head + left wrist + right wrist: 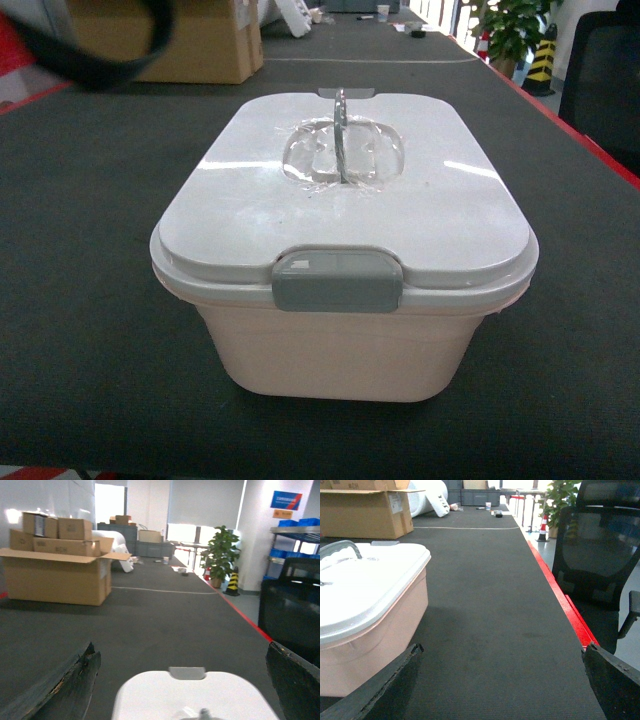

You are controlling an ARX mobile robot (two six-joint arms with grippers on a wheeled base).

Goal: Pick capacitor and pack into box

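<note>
- Judging from the latched lid (345, 185), you look finished: the box (340, 345) sits shut mid-desk (90, 330).
- No capacitor shows, presumably inside.
- Both tools, left (182, 680) and right (502, 680), stand apart, empty.

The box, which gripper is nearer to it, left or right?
Left, probably. The left gripper is up at the box's near side, its lid just below the fingers. The right gripper sits low beside the box's right side, over bare mat.

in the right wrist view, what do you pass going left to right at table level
left finger → box → bare table mat → red table edge → black chair → right finger
</note>
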